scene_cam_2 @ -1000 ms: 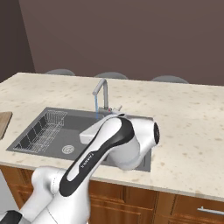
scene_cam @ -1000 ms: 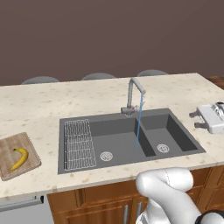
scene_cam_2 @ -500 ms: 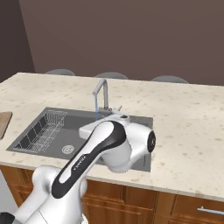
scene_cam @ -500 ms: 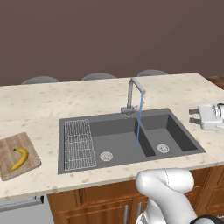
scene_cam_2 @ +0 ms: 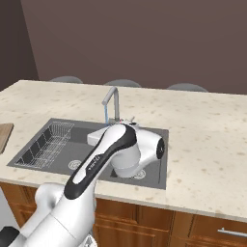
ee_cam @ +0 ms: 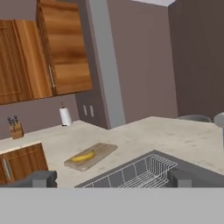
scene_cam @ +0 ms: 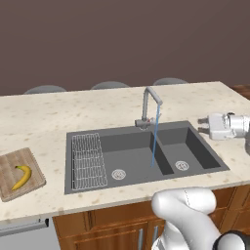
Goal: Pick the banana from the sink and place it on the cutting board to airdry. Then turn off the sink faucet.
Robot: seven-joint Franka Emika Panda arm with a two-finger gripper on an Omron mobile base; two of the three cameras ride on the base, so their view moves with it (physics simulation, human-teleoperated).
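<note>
From the left base view, the banana (scene_cam: pixel 22 177) lies on the cutting board (scene_cam: pixel 10 168) left of the sink (scene_cam: pixel 141 154), water runs from the sink faucet (scene_cam: pixel 149 105) into the basin, and the gripper (scene_cam: pixel 201 125) hangs wide open and empty over the counter at the sink's right end. Over on the right base view, the white arm crosses in front of the sink (scene_cam_2: pixel 43 149) and the faucet (scene_cam_2: pixel 112 102) stands behind it. In the hand view, the two finger tips (ee_cam: pixel 39 178) sit far apart, looking across the wire rack (ee_cam: pixel 144 171) toward the banana (ee_cam: pixel 83 155) resting on the board (ee_cam: pixel 103 151).
</note>
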